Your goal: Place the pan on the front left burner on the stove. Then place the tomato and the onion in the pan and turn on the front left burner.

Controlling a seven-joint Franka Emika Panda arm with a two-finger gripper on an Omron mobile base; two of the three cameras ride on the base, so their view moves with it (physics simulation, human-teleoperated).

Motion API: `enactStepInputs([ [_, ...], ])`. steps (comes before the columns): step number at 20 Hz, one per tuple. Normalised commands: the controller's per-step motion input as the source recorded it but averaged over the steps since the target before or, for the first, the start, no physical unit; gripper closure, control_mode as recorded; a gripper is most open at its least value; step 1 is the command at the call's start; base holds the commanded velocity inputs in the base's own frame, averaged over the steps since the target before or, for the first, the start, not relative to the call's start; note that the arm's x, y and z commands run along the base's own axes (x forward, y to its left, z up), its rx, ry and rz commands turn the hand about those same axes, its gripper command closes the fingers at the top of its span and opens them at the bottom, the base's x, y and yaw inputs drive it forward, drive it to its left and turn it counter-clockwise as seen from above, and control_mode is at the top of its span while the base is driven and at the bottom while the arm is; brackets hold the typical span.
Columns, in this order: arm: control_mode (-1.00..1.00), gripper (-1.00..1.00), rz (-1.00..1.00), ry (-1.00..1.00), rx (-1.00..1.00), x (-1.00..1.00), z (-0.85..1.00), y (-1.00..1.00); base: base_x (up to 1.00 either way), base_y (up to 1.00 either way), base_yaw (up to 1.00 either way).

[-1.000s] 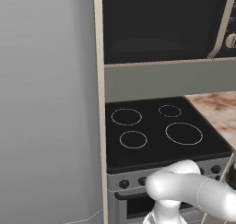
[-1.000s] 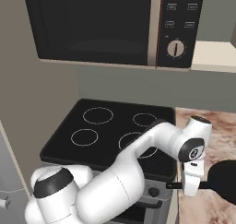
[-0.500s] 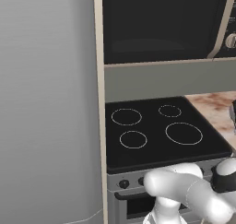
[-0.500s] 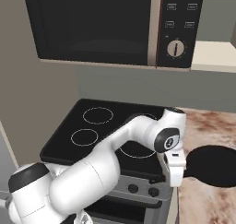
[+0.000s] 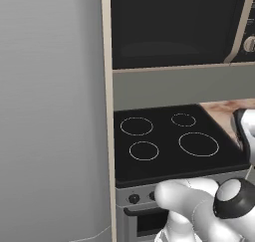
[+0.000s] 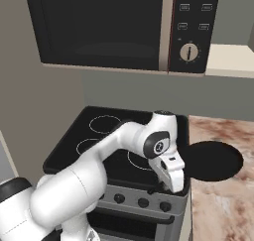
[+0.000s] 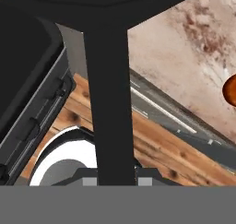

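The black pan [image 6: 214, 160] hangs level over the marbled counter just right of the stove [image 6: 69, 150], and my gripper [image 6: 173, 179] is shut on its handle. In the hand view the handle [image 7: 109, 103] runs up from my gripper [image 7: 110, 174] to the pan's dark rim. The front left burner [image 5: 144, 150] is a small bare white ring on the stove [image 5: 169, 161]; my arm partly covers the front left burner [image 6: 87, 145] in the right base view. A rust-orange ball [image 7: 231, 90] lies on the counter; I cannot tell whether it is the onion or the tomato.
A microwave [image 6: 114, 27] hangs above the cooktop. A tall grey wall panel [image 5: 50, 111] borders the stove's left side. Black knobs [image 6: 143, 203] line the stove's front. The marbled counter [image 6: 223, 205] extends to the right.
My arm has swung the held pan leftward and a little higher, from over the counter's right part toward the stove's right edge. The grip has not changed.
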Motion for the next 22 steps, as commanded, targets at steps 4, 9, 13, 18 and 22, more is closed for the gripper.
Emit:
enactStepInputs([
  [4,-1.0,1.0,0.27,0.0,0.0,0.3,0.08,0.27,0.0,0.0,0.0],
  [9,-1.0,1.0,0.27,0.0,0.01,0.32,0.05,0.21,0.0,0.0,0.0],
  [13,-1.0,1.0,0.27,0.05,0.04,0.32,0.0,0.17,0.0,0.0,0.0],
  [18,-1.0,1.0,0.29,0.07,0.08,0.27,0.0,0.15,0.0,0.0,0.0],
  [22,-1.0,1.0,0.33,0.05,0.1,0.27,0.0,0.12,0.0,0.0,0.0],
])
